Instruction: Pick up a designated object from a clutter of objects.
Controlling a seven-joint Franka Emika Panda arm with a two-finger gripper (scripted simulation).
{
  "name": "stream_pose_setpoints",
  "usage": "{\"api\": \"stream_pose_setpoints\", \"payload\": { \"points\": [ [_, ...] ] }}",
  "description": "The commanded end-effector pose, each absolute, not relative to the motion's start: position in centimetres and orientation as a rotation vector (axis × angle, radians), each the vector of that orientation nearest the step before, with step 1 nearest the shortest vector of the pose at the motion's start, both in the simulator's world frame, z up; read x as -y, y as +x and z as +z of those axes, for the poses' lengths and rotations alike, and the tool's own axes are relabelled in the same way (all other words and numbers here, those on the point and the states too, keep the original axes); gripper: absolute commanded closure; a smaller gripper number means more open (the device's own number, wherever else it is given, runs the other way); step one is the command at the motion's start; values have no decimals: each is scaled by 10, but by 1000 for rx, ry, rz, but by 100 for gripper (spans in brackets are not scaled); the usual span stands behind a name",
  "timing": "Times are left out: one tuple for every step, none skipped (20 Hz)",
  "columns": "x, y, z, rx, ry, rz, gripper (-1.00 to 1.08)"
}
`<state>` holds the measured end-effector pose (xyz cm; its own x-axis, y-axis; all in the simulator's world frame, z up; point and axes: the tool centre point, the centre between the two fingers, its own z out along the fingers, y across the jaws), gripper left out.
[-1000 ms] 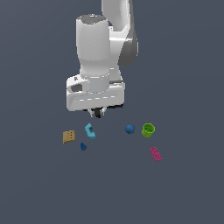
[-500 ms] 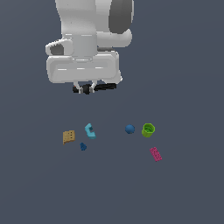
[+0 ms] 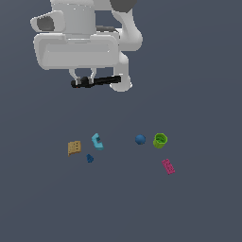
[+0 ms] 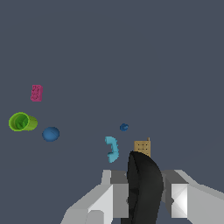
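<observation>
The designated object, a black spring clamp (image 3: 97, 82), hangs level high above the floor, held in my gripper (image 3: 84, 79), which is shut on it. In the wrist view the clamp (image 4: 143, 186) fills the space between my pale fingers (image 4: 180, 198). The rest of the clutter of objects lies far below: a tan square block (image 3: 74, 148), a cyan C-shaped piece, a dark blue bit (image 3: 90, 158), a blue ball (image 3: 140, 139), a green cup (image 3: 160, 140) and a magenta brick (image 3: 168, 166).
The wrist view shows the same items from above: tan block (image 4: 142, 147), cyan C-shaped piece, dark blue bit (image 4: 124, 127), blue ball (image 4: 50, 134), green cup (image 4: 22, 122), magenta brick (image 4: 36, 93). The floor (image 3: 198, 198) is plain dark grey.
The arm has risen steadily and drifted toward the exterior view's left, lifting the black clamp well above the clutter. The items on the floor have stayed put.
</observation>
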<state>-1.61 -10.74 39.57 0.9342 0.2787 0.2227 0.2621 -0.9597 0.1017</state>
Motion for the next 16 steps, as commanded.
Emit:
{"api": "stream_pose_setpoints", "payload": {
  "points": [
    [110, -17, 402, -423, 3019, 365, 108],
    [110, -17, 403, -423, 3019, 365, 108],
    [110, -17, 404, -423, 3019, 365, 108],
    [110, -17, 404, -423, 3019, 365, 108],
    [110, -17, 401, -422, 3020, 362, 108],
    [110, -17, 402, -422, 3020, 362, 108],
    [110, -18, 403, -422, 3020, 362, 108],
    [109, -18, 404, -422, 3020, 362, 108],
    [109, -19, 406, -422, 3020, 362, 108],
    [109, -20, 409, -422, 3020, 362, 108],
    [108, -21, 412, -422, 3020, 362, 108],
    [108, -23, 416, -422, 3020, 362, 108],
    [107, -24, 420, -422, 3020, 362, 108],
    [106, -26, 425, -422, 3020, 362, 108],
    [106, -28, 430, -422, 3020, 362, 108],
    [105, -30, 436, -422, 3020, 362, 108]
  ]
}}
